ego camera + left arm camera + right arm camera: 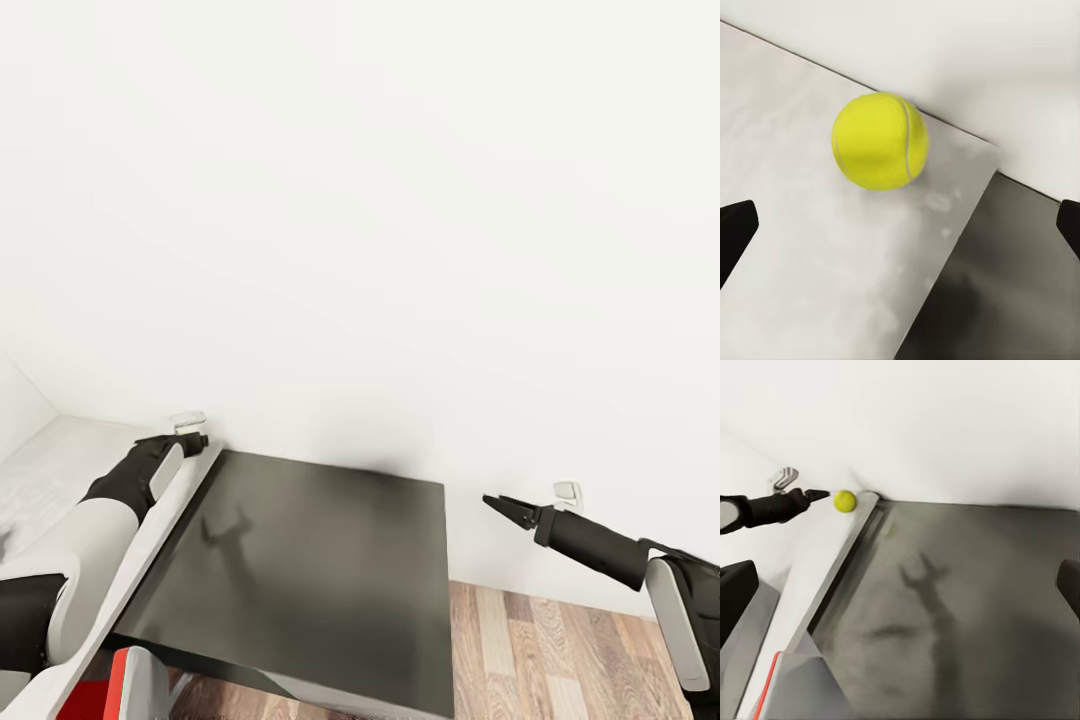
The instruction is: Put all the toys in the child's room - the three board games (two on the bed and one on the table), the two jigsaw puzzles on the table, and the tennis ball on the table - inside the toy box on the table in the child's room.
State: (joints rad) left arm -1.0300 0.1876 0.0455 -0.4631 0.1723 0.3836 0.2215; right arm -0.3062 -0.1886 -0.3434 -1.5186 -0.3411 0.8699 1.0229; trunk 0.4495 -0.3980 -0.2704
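My left end effector [900, 225], fingers apart, faces the tennis ball [879, 140] lying loose on the pale tabletop [810, 285], so this toy remains unboxed; my right end effector [497, 503] looks empty.

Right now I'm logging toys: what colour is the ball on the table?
The tennis ball is bright yellow with a pale seam, clearest in the left wrist view.

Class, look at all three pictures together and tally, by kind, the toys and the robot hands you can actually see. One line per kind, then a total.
Tennis ball: 1
Robot hands: 2, the left hand and the right hand
Total: 3
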